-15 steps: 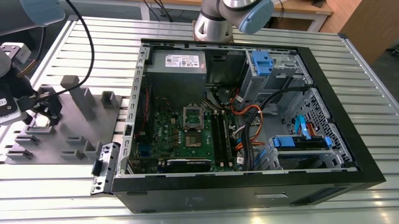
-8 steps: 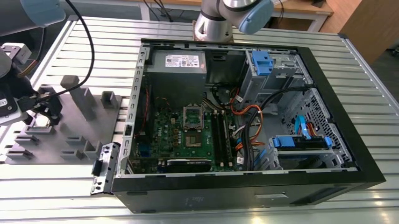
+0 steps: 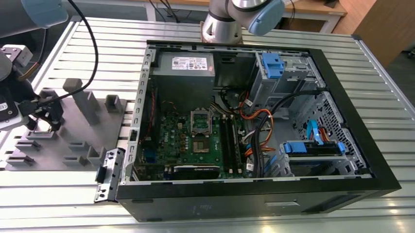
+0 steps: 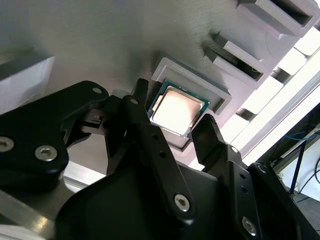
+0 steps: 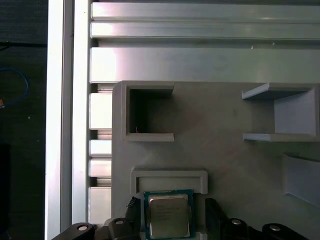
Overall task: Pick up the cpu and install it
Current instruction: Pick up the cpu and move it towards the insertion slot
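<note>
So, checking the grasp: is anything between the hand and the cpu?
Nothing: in both wrist views the open hand straddles the cpu in its grey holder.

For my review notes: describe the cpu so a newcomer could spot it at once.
To the exterior view's left of the open computer case lies a grey fixture plate. In its shallow pocket, straddled by the open gripper, sits the cpu: a small flat square, silver-topped among plain grey blocks.

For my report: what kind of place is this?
Probably a robot assembly lab: an open black computer case on a slatted aluminium table, beside a grey plastic fixture plate holding the silver square cpu.
</note>
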{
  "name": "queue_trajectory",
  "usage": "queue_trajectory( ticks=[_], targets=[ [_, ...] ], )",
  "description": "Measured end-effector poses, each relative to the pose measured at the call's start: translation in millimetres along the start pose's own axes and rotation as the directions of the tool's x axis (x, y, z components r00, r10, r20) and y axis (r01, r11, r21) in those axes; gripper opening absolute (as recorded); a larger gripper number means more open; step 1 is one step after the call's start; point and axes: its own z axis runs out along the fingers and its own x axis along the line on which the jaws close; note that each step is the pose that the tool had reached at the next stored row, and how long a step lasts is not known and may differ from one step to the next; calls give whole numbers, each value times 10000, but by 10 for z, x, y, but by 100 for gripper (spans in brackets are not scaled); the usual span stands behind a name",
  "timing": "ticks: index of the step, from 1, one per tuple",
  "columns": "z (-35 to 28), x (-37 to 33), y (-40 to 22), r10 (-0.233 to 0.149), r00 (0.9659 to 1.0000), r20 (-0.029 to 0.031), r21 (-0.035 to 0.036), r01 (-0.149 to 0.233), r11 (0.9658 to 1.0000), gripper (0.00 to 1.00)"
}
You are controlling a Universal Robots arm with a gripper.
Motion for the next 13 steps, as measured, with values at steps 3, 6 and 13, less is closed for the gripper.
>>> queue_trajectory(
  ticks=[3, 6, 13],
  targets=[
    [0, 0, 0, 0, 10000, 0, 0, 0, 10000, 62],
    [2, 6, 0, 1, 10000, 7, -2, -1, 10000, 62],
    [10, 28, -1, 0, 10000, 19, -1, 0, 10000, 62]
  ],
)
